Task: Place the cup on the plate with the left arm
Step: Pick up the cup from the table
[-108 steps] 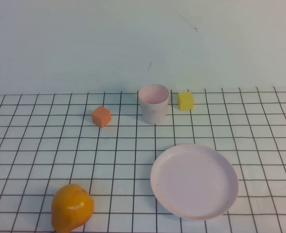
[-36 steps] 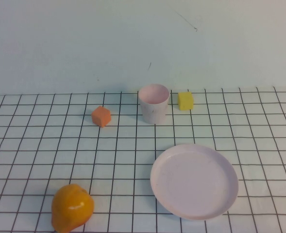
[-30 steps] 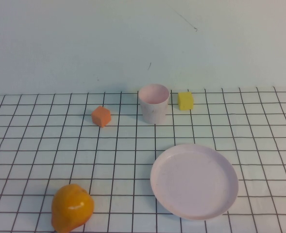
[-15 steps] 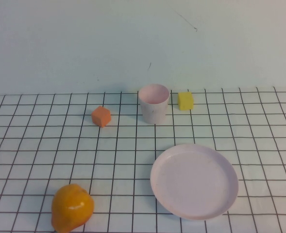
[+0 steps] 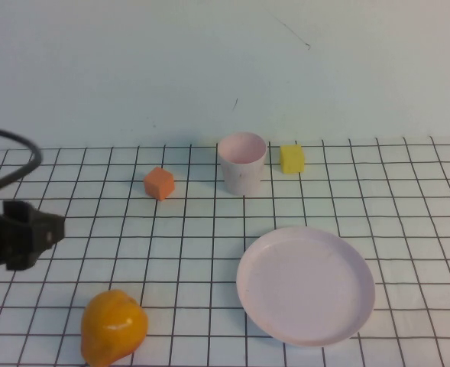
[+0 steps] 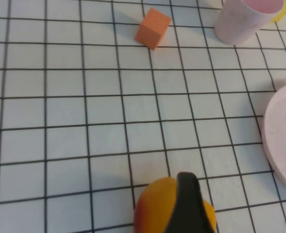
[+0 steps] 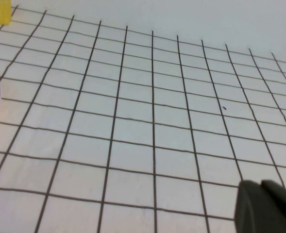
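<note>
The cup [image 5: 242, 164], a small pale pink tumbler, stands upright at the back middle of the gridded table; it also shows in the left wrist view [image 6: 247, 17]. The plate [image 5: 305, 284], round and pale pink, lies empty in front of it and a little to the right; its rim shows in the left wrist view [image 6: 283, 136]. My left gripper [image 5: 53, 225] has come in at the far left edge, well short of the cup; in its wrist view [image 6: 187, 179] it hangs over an orange fruit. My right gripper [image 7: 257, 185] is shut and empty over bare table, outside the high view.
An orange fruit [image 5: 112, 327] lies at the front left, just in front of the left gripper. An orange cube [image 5: 160, 183] sits left of the cup and a yellow cube [image 5: 292, 159] right of it. A pale wall closes the back of the table.
The left arm with its black cable has entered the high view from the left edge; before, no arm was visible. Cup, plate, cubes and fruit have not moved.
</note>
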`<action>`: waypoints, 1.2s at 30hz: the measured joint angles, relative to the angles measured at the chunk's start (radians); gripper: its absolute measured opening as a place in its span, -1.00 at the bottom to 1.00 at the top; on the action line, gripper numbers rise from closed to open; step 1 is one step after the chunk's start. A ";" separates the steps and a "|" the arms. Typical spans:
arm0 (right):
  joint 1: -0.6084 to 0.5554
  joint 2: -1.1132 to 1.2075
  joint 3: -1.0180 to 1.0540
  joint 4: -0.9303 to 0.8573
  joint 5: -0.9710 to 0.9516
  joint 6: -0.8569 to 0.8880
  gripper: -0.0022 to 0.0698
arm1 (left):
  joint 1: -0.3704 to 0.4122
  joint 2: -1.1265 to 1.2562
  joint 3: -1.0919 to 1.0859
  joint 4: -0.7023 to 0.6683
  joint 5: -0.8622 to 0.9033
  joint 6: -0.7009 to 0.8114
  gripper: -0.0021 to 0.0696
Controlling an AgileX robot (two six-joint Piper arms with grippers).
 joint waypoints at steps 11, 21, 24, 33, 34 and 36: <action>0.000 0.000 0.000 0.000 0.000 0.000 -0.95 | -0.007 0.490 -0.359 -0.288 0.019 0.307 -0.18; 0.000 0.000 0.000 0.000 0.000 0.000 -0.95 | -0.133 0.824 -0.722 -0.323 0.024 0.447 -0.92; 0.000 0.000 0.000 0.000 0.000 0.000 -0.95 | -0.165 0.927 -0.839 -0.313 0.026 0.446 -0.92; 0.000 0.000 0.000 0.000 0.000 0.000 -0.95 | -0.230 1.208 -1.127 -0.231 0.064 0.418 0.33; 0.000 0.000 0.000 0.000 0.000 0.000 -0.95 | -0.238 1.231 -1.153 -0.204 0.064 0.405 0.49; 0.000 0.000 0.000 0.000 0.000 0.000 -0.95 | -0.249 1.270 -1.198 -0.145 0.064 0.374 0.64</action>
